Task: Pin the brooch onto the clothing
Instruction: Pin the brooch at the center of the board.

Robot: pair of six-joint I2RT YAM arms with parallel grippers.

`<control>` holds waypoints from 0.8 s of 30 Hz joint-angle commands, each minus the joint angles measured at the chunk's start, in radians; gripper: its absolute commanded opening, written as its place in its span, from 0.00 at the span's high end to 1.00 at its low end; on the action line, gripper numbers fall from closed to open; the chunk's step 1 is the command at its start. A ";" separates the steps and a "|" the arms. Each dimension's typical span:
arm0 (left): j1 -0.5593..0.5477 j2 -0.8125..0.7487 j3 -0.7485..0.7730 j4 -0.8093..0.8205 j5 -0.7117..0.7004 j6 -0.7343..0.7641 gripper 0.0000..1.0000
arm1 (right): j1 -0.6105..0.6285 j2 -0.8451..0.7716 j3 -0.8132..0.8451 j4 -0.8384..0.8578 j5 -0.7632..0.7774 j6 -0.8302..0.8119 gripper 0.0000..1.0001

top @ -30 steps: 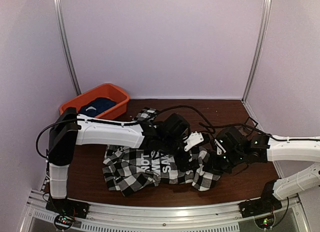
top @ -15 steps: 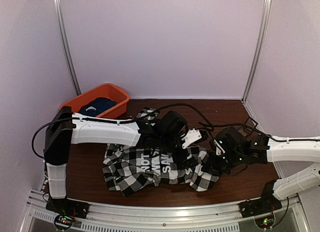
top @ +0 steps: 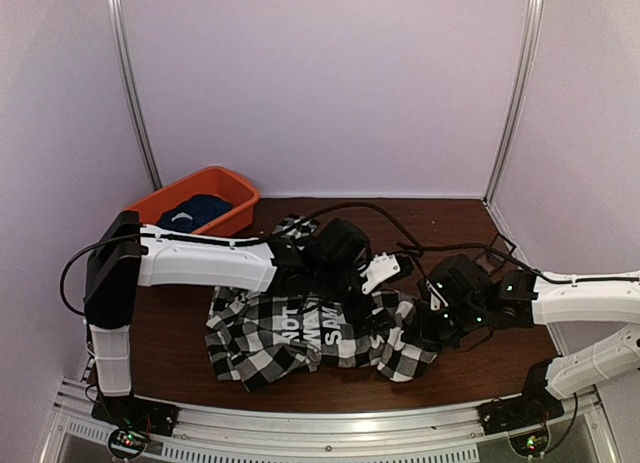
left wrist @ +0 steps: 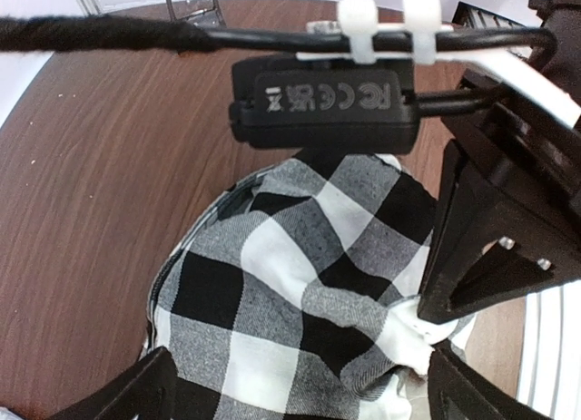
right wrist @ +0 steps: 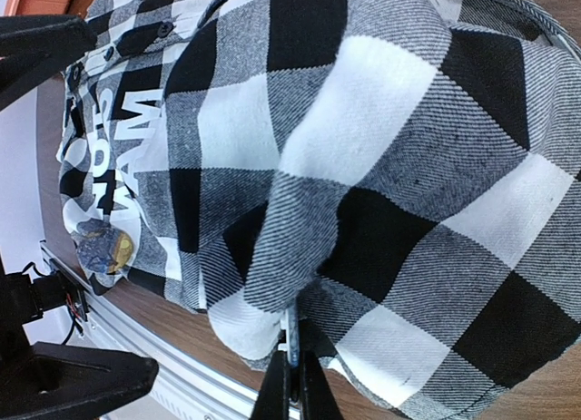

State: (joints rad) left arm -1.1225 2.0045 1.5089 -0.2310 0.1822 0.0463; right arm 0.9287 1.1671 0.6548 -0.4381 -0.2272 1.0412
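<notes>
Found the brooch (right wrist: pixel 104 248) on the checked shirt (right wrist: pixel 381 166) at lower left, maybe pinned already, left pincer (left wrist: pixel 300 393) wide open, right pincer (right wrist: pixel 292 370) clenched on its edge.

Crumpled checked shirt (top: pixel 270 348), brooch (right wrist: pixel 106 248) atop

one checked shirt (top: pixel 270 343), one brooch (right wrist: pixel 104 248), one tub (top: pixel 228 223)
</notes>
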 commanded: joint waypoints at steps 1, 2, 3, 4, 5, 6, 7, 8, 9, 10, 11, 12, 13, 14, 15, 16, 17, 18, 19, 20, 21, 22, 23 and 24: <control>0.008 -0.040 -0.016 0.091 0.052 0.022 0.02 | 0.013 -0.023 0.014 -0.021 0.042 -0.028 1.00; 0.008 -0.040 -0.017 0.099 0.061 0.026 0.03 | 0.014 -0.026 0.012 -0.024 0.046 -0.033 1.00; 0.008 -0.041 -0.023 0.113 0.061 0.021 0.02 | 0.015 -0.027 0.009 -0.024 0.048 -0.037 1.00; 0.008 -0.041 -0.029 0.124 0.060 0.021 0.02 | 0.015 -0.030 0.007 -0.020 0.049 -0.041 1.00; 0.007 -0.041 -0.032 0.131 0.059 0.022 0.02 | 0.016 -0.032 0.003 -0.016 0.049 -0.045 1.00; 0.008 -0.043 -0.038 0.136 0.055 0.024 0.02 | 0.016 -0.036 -0.001 -0.012 0.051 -0.047 1.00; 0.007 -0.044 -0.041 0.140 0.057 0.027 0.02 | 0.018 -0.038 -0.004 -0.005 0.050 -0.050 1.00; 0.008 -0.045 -0.047 0.143 0.062 0.029 0.02 | 0.019 -0.038 -0.008 -0.001 0.048 -0.052 1.00; 0.007 -0.049 -0.056 0.152 0.071 0.030 0.02 | 0.019 -0.037 -0.012 0.002 0.046 -0.053 1.00; 0.007 -0.055 -0.075 0.168 0.080 0.027 0.02 | 0.020 -0.037 -0.015 0.002 0.045 -0.055 1.00; 0.006 -0.060 -0.094 0.186 0.091 0.025 0.02 | 0.022 -0.038 -0.020 0.002 0.045 -0.056 1.00; 0.006 -0.066 -0.111 0.208 0.103 0.020 0.02 | 0.022 -0.040 -0.027 0.002 0.045 -0.056 1.00; 0.007 -0.068 -0.124 0.220 0.111 0.017 0.02 | 0.022 -0.044 -0.035 0.004 0.045 -0.056 1.00; 0.005 -0.070 -0.130 0.223 0.117 0.016 0.02 | 0.024 -0.053 -0.044 0.006 0.044 -0.053 1.00; 0.004 -0.073 -0.133 0.223 0.120 0.016 0.02 | 0.024 -0.062 -0.052 0.009 0.042 -0.050 1.00; 0.004 -0.078 -0.138 0.224 0.123 0.016 0.02 | 0.024 -0.074 -0.058 0.010 0.042 -0.047 1.00; 0.001 -0.086 -0.144 0.224 0.126 0.020 0.02 | 0.024 -0.084 -0.062 0.007 0.045 -0.045 1.00; 0.000 -0.094 -0.150 0.223 0.132 0.028 0.02 | 0.024 -0.093 -0.062 0.002 0.047 -0.046 1.00; 0.000 -0.100 -0.152 0.223 0.142 0.036 0.02 | 0.024 -0.102 -0.060 -0.005 0.049 -0.046 1.00; 0.000 -0.101 -0.151 0.222 0.153 0.044 0.02 | 0.024 -0.109 -0.058 -0.014 0.050 -0.046 1.00; -0.002 -0.101 -0.148 0.216 0.165 0.052 0.02 | 0.024 -0.117 -0.057 -0.018 0.049 -0.047 1.00; -0.004 -0.097 -0.142 0.209 0.175 0.062 0.02 | 0.024 -0.123 -0.054 -0.023 0.051 -0.048 1.00; -0.009 -0.090 -0.136 0.199 0.174 0.072 0.02 | 0.024 -0.129 -0.053 -0.027 0.051 -0.048 1.00; -0.014 -0.084 -0.127 0.190 0.172 0.083 0.02 | 0.023 -0.133 -0.051 -0.031 0.051 -0.047 1.00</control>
State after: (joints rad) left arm -1.1244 1.9438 1.3632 -0.0647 0.3145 0.0803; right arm 0.9451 1.0637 0.6029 -0.4442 -0.2008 0.9989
